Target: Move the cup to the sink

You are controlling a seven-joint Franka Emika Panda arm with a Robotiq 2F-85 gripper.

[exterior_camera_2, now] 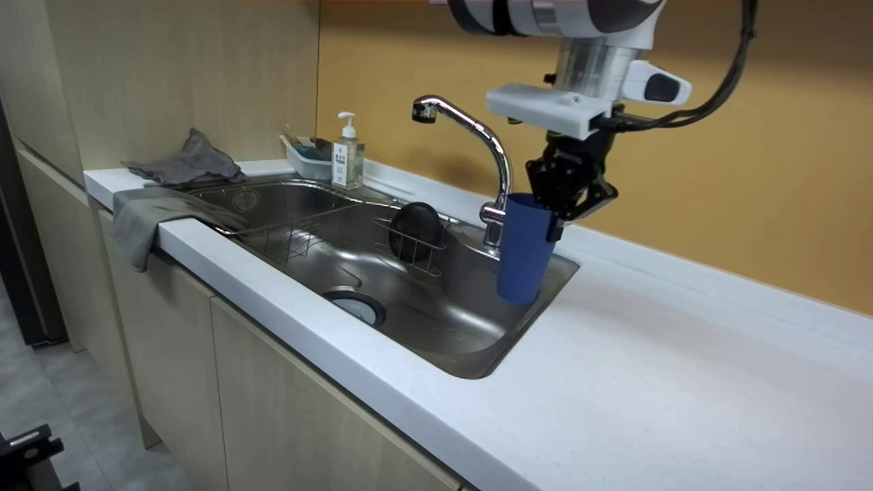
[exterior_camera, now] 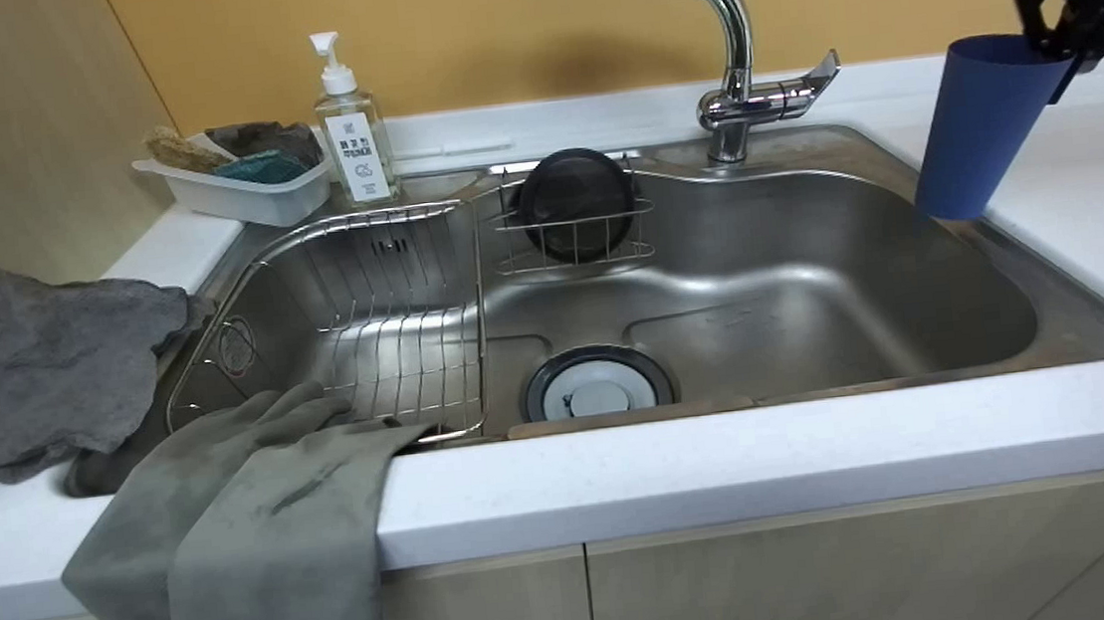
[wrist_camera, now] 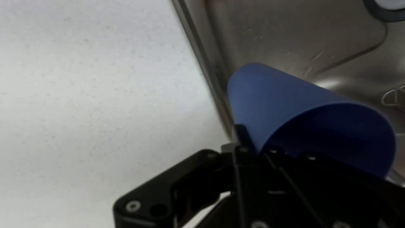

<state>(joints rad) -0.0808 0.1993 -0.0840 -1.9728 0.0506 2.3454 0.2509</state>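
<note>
Ok, claw [exterior_camera_2: 554,224] clamped on tilted cup [exterior_camera_2: 524,252] at sink [exterior_camera: 774,331] edge; soap btl [exterior_camera: 356,149] only in both ext. views.

A soap bottle [exterior_camera: 359,147] stands — white tray [exterior_camera: 263,202] alongside.

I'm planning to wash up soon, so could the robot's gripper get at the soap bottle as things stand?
Probably not: the gripper is closed on the wall of the blue cup, and the faucet stands between it and the soap bottle. It would likely need to release the cup first.
</note>
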